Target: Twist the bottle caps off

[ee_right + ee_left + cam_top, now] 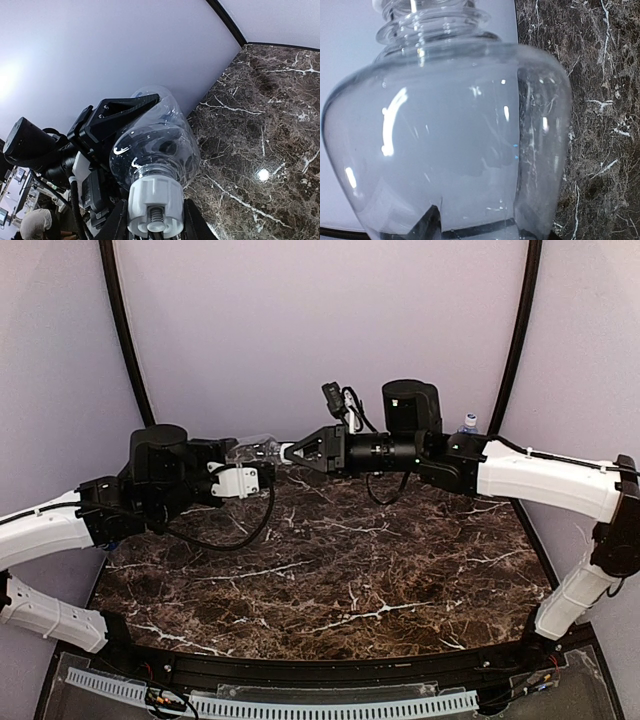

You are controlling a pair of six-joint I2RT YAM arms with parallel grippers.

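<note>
My left gripper is shut on a plain clear bottle, holding it sideways above the far part of the table, neck pointing right. In the left wrist view the bottle fills nearly the whole frame, with dark fingers showing behind it at the bottom. The bottle's white ribbed cap sits between the two fingers of my right gripper, which press on both of its sides. In the top view the right gripper meets the bottle's neck head-on.
Another small bottle with a white cap stands at the back right by the wall, behind my right arm. The dark marble table lies below both arms. A black curved frame post rises at the right.
</note>
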